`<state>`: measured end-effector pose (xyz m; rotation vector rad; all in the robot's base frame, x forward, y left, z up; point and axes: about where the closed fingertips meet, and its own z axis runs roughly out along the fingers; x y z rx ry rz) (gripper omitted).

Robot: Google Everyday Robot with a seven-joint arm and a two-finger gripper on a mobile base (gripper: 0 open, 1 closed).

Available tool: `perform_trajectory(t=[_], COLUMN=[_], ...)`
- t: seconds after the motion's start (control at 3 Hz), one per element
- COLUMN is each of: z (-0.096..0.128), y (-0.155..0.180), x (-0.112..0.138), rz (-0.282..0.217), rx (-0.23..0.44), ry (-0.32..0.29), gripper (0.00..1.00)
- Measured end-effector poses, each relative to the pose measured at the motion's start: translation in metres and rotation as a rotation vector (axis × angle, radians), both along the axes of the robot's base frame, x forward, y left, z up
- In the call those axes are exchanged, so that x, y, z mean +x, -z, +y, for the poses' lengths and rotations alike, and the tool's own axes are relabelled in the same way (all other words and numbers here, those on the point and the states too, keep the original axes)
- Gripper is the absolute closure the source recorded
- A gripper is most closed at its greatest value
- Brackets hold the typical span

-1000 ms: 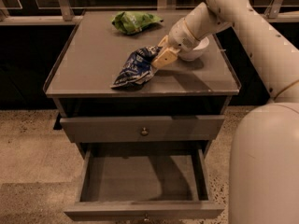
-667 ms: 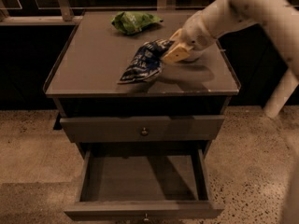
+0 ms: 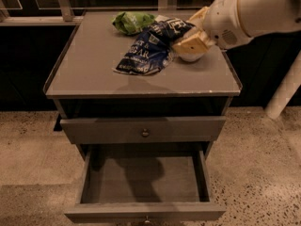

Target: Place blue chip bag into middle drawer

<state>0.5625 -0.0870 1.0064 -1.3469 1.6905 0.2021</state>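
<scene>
The blue chip bag (image 3: 149, 50), dark blue foil with white lettering, hangs in the air above the grey cabinet top (image 3: 94, 74). My gripper (image 3: 182, 40) is shut on the bag's right end, and its tan fingers (image 3: 192, 44) pinch the foil. The bag casts a shadow on the top below it. The middle drawer (image 3: 141, 180) is pulled open at the bottom of the view, below and in front of the bag. Its flat grey floor holds nothing.
A green foil snack bag (image 3: 131, 21) lies at the back of the cabinet top. A white bowl (image 3: 192, 57) sits partly hidden behind my gripper. A shut drawer front with a round knob (image 3: 145, 133) is above the open drawer. Speckled floor surrounds the cabinet.
My gripper has lifted the blue chip bag off the cabinet top, and it now hangs higher and nearer the front.
</scene>
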Motion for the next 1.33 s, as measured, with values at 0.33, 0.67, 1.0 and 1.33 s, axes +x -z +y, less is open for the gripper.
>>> perform_trajectory(t=[0.33,0.67,1.0,1.33], z=[-0.028,-0.028,-0.035,-0.052], y=[0.024,0.025,0.050,0.098], x=[-0.018,-0.018,-0.031,-0.059], rz=[0.026,0.028,0.069,0.141], rx=[-0.025,-0.025,0.017,0.114], ry=[0.069,0.068,0.122,0.251], gripper=[1.00,1.00,1.00,1.00])
